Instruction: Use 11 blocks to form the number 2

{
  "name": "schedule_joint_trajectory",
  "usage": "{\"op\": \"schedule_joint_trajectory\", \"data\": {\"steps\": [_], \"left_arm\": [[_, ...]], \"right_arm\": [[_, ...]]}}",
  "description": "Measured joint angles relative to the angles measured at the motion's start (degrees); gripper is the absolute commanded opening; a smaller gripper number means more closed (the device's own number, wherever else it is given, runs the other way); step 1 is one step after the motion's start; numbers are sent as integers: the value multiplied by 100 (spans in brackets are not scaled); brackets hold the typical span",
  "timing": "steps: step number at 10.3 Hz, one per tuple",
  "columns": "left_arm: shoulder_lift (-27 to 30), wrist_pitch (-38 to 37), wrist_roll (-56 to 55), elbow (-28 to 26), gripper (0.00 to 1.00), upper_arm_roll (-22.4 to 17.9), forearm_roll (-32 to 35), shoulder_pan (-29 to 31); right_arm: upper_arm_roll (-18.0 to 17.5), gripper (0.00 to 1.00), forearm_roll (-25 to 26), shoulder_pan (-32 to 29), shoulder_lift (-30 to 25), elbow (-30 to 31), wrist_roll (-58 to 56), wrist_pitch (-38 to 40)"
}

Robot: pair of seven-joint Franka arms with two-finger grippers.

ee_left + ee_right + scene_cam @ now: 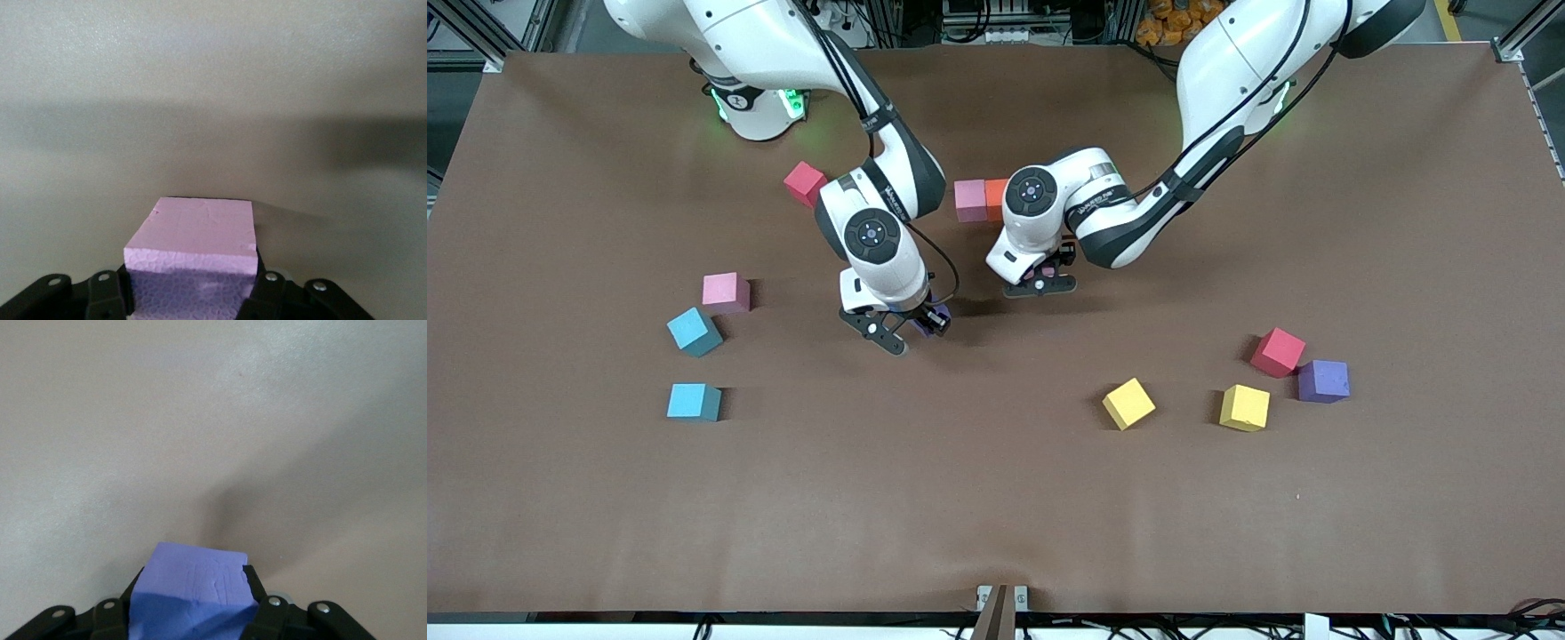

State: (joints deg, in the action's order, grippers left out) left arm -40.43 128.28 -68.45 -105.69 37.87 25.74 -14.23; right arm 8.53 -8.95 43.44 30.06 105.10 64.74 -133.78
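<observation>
loose blocks, table, raised claws

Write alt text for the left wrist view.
A pink block sits clamped between the left gripper's black jaws, filling the lower middle of the picture. Past it lies only the bare brown table, crossed by a wide shadow.

A wide brown table fills the scene, a small bracket-like fixture sits at its nearest edge, and orange items, perhaps toys, crowd the top.

left gripper clamped, right gripper clamped, both low
</observation>
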Motion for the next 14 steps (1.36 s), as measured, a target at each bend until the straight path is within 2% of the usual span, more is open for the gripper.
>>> {"op": "schedule_joint_trajectory", "data": {"steps": [4, 14], "left_arm": [[-24, 12, -78, 11, 15, -8, 0, 0], [-40, 86, -259, 14, 15, -17, 0, -12]], "right_arm": [[22, 0, 17, -60, -356, 369, -6, 83], [17, 0, 20, -56, -379, 408, -7, 82]]}}
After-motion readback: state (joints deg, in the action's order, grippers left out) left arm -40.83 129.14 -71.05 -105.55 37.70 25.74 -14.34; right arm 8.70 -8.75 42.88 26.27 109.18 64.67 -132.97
